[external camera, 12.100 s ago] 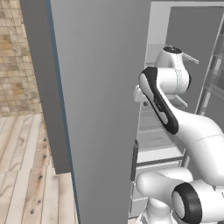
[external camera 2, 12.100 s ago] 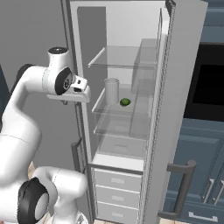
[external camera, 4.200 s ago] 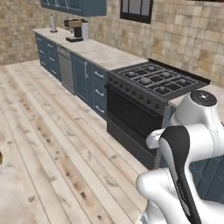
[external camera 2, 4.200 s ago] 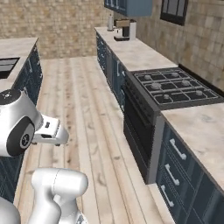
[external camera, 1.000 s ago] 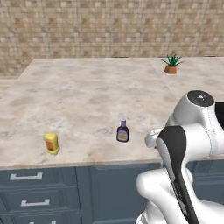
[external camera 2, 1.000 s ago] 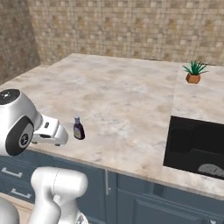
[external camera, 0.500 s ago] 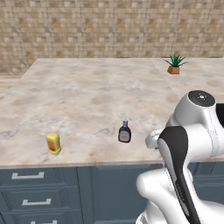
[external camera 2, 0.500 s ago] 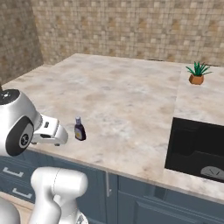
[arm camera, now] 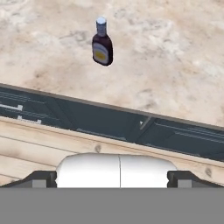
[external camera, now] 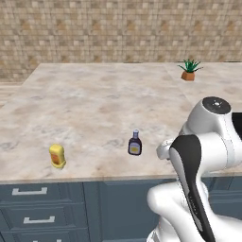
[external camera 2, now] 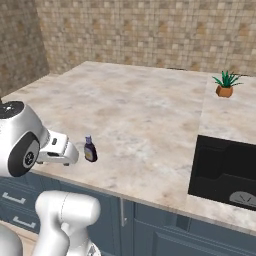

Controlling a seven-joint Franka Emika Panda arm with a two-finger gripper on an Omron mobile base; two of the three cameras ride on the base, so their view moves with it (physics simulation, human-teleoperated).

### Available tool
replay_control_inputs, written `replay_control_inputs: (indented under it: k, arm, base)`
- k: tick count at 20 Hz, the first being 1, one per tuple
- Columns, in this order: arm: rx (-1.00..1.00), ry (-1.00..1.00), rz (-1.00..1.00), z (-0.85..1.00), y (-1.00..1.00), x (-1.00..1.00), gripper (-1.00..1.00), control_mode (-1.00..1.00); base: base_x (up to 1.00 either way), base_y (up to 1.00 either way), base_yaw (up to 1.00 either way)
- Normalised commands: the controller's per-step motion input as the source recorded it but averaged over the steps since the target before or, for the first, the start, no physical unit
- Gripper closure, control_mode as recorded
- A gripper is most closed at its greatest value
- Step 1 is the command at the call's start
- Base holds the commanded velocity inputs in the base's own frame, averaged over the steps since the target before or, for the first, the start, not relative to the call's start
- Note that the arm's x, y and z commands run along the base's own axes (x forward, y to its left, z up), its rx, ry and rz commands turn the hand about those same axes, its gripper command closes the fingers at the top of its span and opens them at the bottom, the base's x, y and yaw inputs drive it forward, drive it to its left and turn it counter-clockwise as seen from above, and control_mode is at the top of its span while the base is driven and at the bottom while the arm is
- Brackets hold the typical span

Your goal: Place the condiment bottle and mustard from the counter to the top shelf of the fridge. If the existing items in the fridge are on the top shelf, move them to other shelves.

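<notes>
The condiment bottle [external camera: 134, 143] [external camera 2: 90, 149] [arm camera: 102, 43], dark with a blue cap and a yellow label, stands upright near the front edge of the beige counter [external camera: 104, 104] [external camera 2: 145, 110] [arm camera: 175, 52]. The yellow mustard [external camera: 57, 156] stands upright well to its left, also near the front edge. My gripper [arm camera: 113, 177] is open, its tips wide apart with nothing between them. It hangs in front of the counter's edge, short of the condiment bottle and apart from it. The fridge is out of view.
A potted plant [external camera: 189, 71] [external camera 2: 225, 84] stands at the back right of the counter. A dark sink [external camera 2: 225, 172] is sunk into the counter on the right. Blue-grey drawers [external camera: 33, 212] [arm camera: 109, 120] run below the top, above a wooden floor [arm camera: 35, 148].
The whole picture has drifted slightly, so the camera has moved with the base. The bottles stand where they were. The gripper stays open.
</notes>
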Motion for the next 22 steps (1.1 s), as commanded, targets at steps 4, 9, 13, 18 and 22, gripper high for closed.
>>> replay_control_inputs:
  k: [4,9,13,18,22]
  arm:
    - [0.0,0.0,0.0,0.0,-0.18,0.18,-1.0,-1.0]
    - [0.0,0.0,0.0,0.0,-0.28,0.24,-1.0,-1.0]
    - [0.04,0.0,0.01,-0.02,-0.38,0.37,-1.0,-1.0]
    - [0.05,0.0,0.0,-0.03,-0.23,0.68,-1.0,-1.0]
    - [0.05,0.0,0.04,0.0,-0.11,0.71,-1.0,-1.0]
  base:
    - [0.0,0.0,0.0]
    - [0.0,0.0,0.0]
    - [0.0,0.0,0.0]
    - [0.0,0.0,0.0]
    - [0.0,0.0,0.0]
